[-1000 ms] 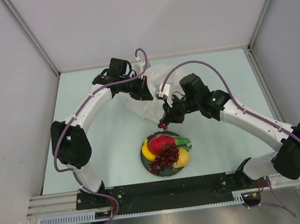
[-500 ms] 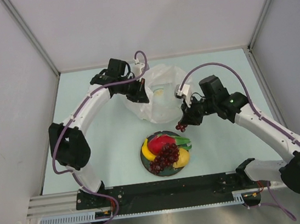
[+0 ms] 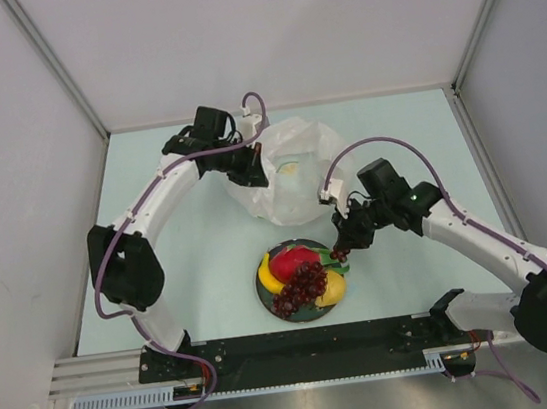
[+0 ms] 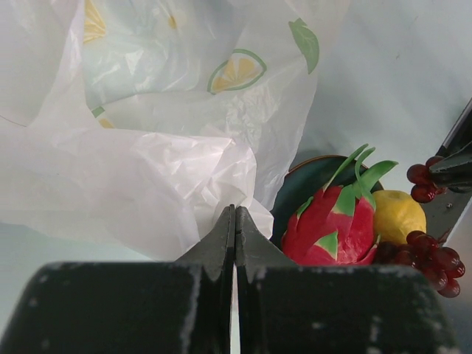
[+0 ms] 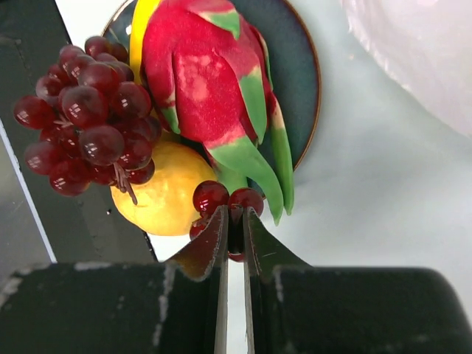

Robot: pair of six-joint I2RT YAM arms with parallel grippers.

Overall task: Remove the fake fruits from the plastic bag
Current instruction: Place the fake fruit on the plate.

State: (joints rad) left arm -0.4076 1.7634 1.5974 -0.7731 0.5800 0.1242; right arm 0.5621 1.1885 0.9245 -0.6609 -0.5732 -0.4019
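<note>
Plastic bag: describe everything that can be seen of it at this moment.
The plastic bag is thin, translucent white film, heavily wrinkled and printed with lemon slices and green leaves. It sits bunched up on the table just beyond the plate and looks larger than it. Its near edge does not touch the rim. The left gripper is shut on a crumpled fold at the side nearest the left arm. Only the print shows through the film, so its contents are unclear.
</note>
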